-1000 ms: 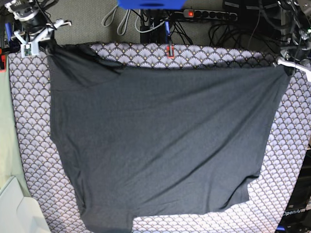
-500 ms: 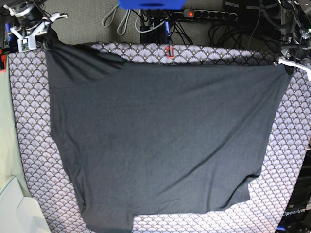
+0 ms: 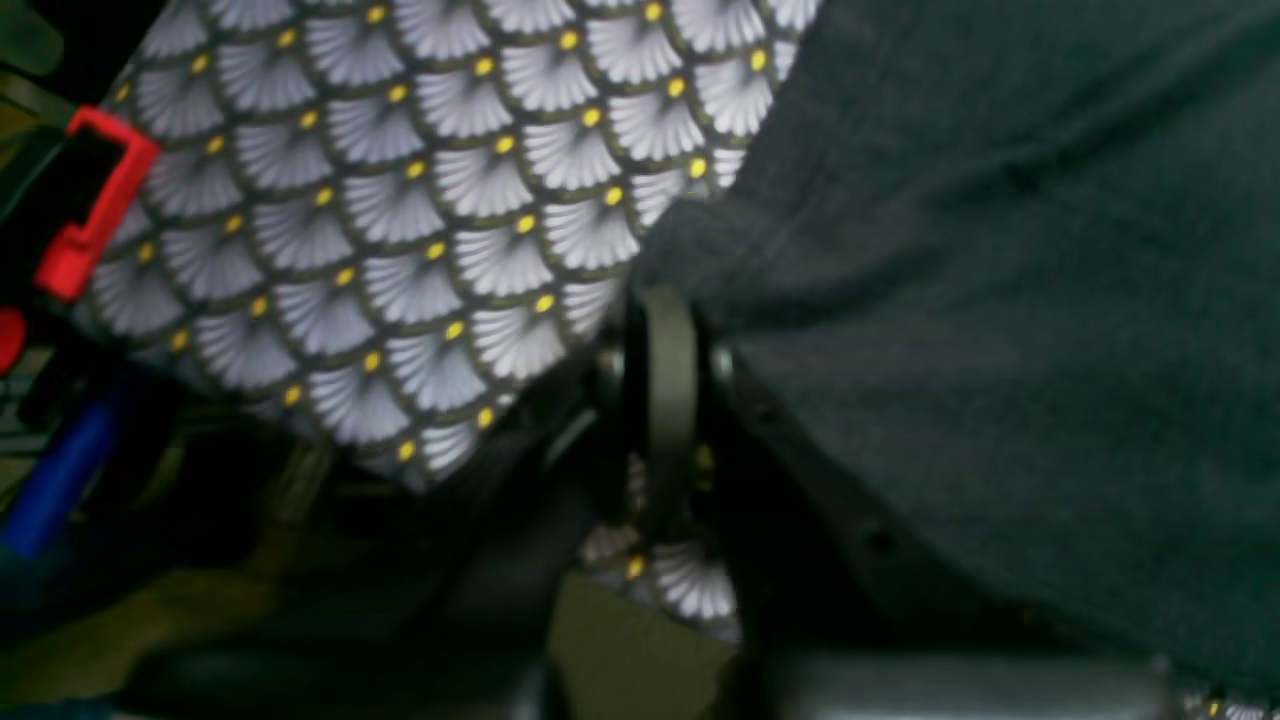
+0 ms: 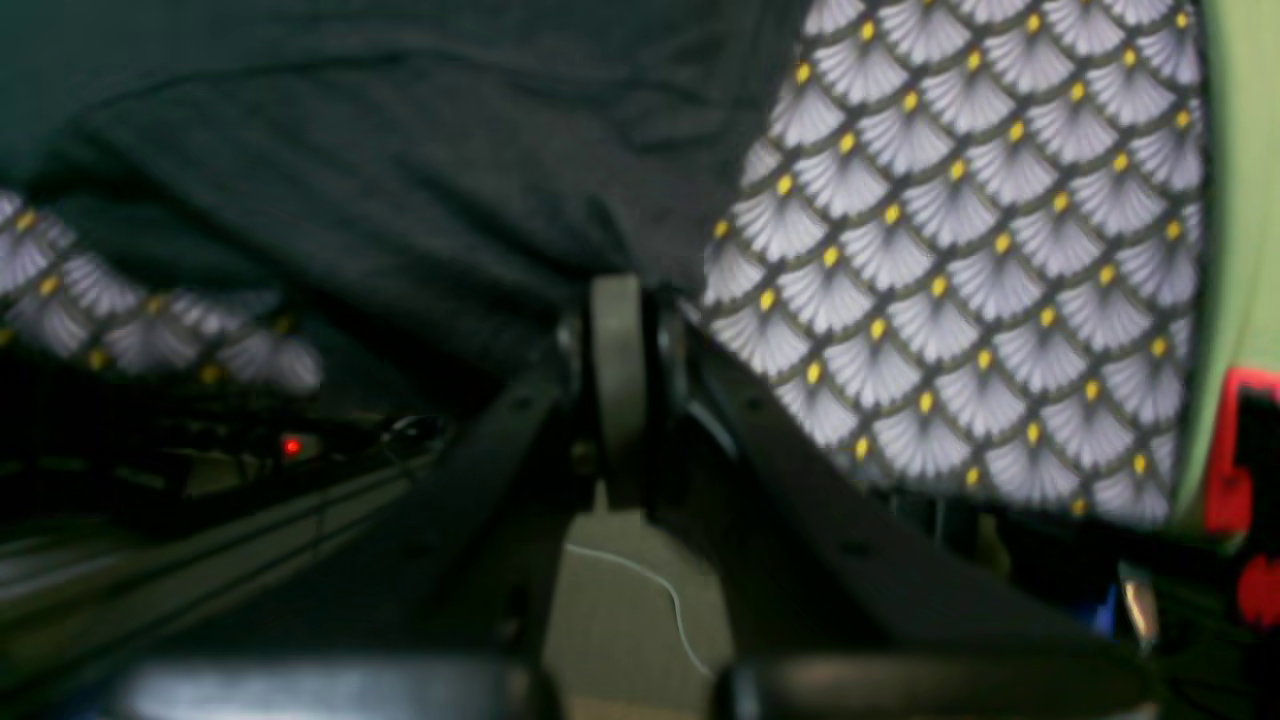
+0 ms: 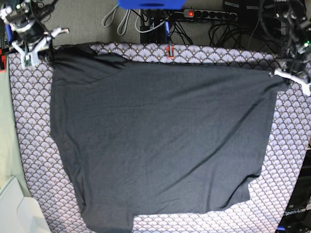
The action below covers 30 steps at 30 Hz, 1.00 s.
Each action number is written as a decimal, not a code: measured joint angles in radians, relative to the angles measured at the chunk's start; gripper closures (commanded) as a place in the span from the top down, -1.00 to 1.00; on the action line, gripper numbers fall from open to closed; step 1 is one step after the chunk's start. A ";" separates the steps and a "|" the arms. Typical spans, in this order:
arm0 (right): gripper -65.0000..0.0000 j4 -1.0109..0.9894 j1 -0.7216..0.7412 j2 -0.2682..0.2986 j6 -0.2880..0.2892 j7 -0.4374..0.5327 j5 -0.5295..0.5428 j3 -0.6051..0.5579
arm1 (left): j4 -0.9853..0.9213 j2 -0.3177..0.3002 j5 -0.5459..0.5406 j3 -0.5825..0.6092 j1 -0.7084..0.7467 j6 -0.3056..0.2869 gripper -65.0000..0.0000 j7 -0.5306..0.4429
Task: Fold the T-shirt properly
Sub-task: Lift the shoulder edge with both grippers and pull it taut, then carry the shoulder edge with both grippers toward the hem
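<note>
The dark charcoal T-shirt (image 5: 160,141) lies spread flat over the scallop-patterned cloth (image 5: 34,145), its plain side up. My right gripper (image 5: 43,52) sits at the far left corner, shut on the T-shirt's corner there. In the right wrist view its fingers (image 4: 620,330) pinch the T-shirt (image 4: 400,150) where the fabric bunches. My left gripper (image 5: 282,77) is at the far right corner, shut on that corner of the fabric. The left wrist view shows its closed fingers (image 3: 668,350) at the T-shirt's edge (image 3: 1000,250).
A red clamp (image 5: 170,51) holds the patterned cloth at the far edge. Behind it lie cables and a power strip (image 5: 209,14). A white box (image 5: 14,208) stands at the near left, beside a pale green surface (image 5: 6,136).
My right gripper has moved its corner nearer and slightly right, and the folds there remain. My left gripper has shifted slightly inward and nearer, bringing the right corner with it.
</note>
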 measured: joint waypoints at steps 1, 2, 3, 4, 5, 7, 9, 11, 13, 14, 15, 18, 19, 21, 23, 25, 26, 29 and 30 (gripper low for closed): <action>-1.00 0.000 0.024 0.001 0.000 -0.019 -0.001 0.000 | 0.000 0.002 0.016 0.008 -0.007 0.002 -0.99 0.000; -1.00 0.000 0.047 0.002 0.000 -0.029 0.000 0.000 | 0.001 0.001 0.028 0.016 -0.010 0.002 -0.99 -0.001; -1.00 0.000 0.059 0.005 -0.001 -0.037 0.002 0.000 | 0.001 0.000 0.029 0.023 -0.011 0.001 -0.99 -0.001; -1.00 0.000 0.073 0.010 0.002 -0.047 0.002 0.000 | 0.001 0.001 0.041 0.026 -0.018 0.000 -0.99 0.004; -1.00 0.000 0.085 0.017 0.002 -0.061 -0.003 0.000 | 0.001 0.003 0.046 0.027 -0.029 0.005 -0.99 0.013; -1.00 0.000 0.109 0.029 0.001 -0.079 0.000 -0.001 | 0.001 0.000 0.043 0.027 -0.055 0.002 -0.99 0.007; -1.00 0.000 0.151 0.031 0.002 -0.123 -0.006 0.000 | 0.001 -0.003 0.042 0.028 -0.080 0.001 -0.99 0.006; -1.00 -0.001 0.195 0.050 0.005 -0.152 -0.008 -0.001 | 0.000 -0.004 0.043 0.028 -0.100 0.004 -0.99 0.006; -1.00 -0.001 0.240 0.064 0.003 -0.183 -0.035 -0.001 | -0.001 -0.003 0.042 0.028 -0.121 0.007 -0.99 0.011; -1.00 -0.001 0.264 0.062 0.005 -0.202 -0.060 -0.001 | -0.001 -0.004 0.047 0.028 -0.132 0.010 -0.99 0.011; -1.00 -0.002 0.283 0.061 0.006 -0.216 -0.077 -0.001 | -0.001 -0.005 0.044 0.028 -0.145 0.009 -0.99 0.010; -1.00 -0.007 0.353 0.061 0.005 -0.229 -0.113 -0.007 | -0.002 0.000 0.113 0.029 -0.208 0.005 -0.99 0.011; -1.00 -0.007 0.373 0.061 0.005 -0.231 -0.117 -0.014 | -0.006 -0.002 0.141 0.044 -0.228 0.006 -0.99 0.010; -1.00 -0.008 0.405 0.063 0.006 -0.245 -0.125 -0.036 | -0.031 -0.006 0.182 0.087 -0.264 0.012 -0.99 0.003; -1.00 -0.009 0.437 0.063 0.005 -0.252 -0.146 -0.054 | -0.060 0.002 0.201 0.121 -0.303 0.005 -0.99 0.009; -1.00 -0.015 0.469 0.063 0.005 -0.251 -0.193 -0.082 | -0.093 0.003 0.218 0.140 -0.340 0.002 -0.99 0.013; -1.00 -0.027 0.486 0.064 0.005 -0.248 -0.216 -0.103 | -0.111 0.002 0.225 0.140 -0.361 0.006 -0.99 0.013; -1.00 -0.106 0.545 0.059 0.006 -0.246 -0.255 -0.139 | -0.167 -0.001 0.237 0.138 -0.409 0.010 -0.99 0.009; -1.00 -0.130 0.561 0.058 0.006 -0.246 -0.256 -0.138 | -0.184 -0.001 0.236 0.138 -0.418 0.009 -0.99 0.006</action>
